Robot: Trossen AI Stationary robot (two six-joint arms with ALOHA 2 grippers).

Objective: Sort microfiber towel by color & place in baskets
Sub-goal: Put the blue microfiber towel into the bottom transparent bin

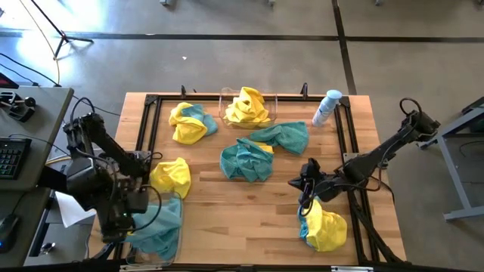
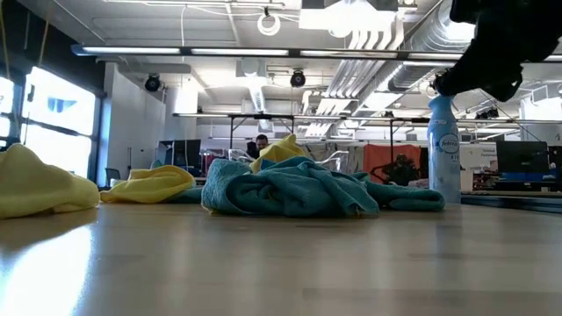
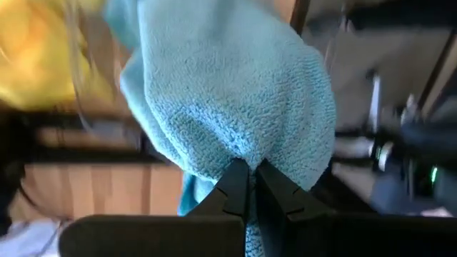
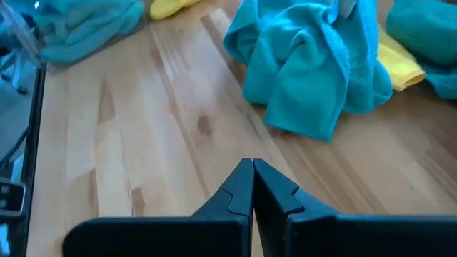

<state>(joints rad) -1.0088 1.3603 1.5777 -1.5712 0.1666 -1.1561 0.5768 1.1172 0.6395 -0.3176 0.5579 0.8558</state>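
Left gripper (image 3: 250, 187) hanging high beside the near-left basket (image 1: 175, 240), clenching a teal towel (image 3: 235, 93). Right gripper (image 4: 252, 187) hovering above bare table (image 4: 143, 143), pinched shut, empty.

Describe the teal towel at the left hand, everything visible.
The teal towel is soft looped microfiber, bunched into a rounded lump with folds. In the left wrist view the left hand is shut, its fingertips pinching the cloth's edge. From above, it hangs in the air at the table's near left corner by the clear basket, partly under the arm, with a yellow towel right beside it.
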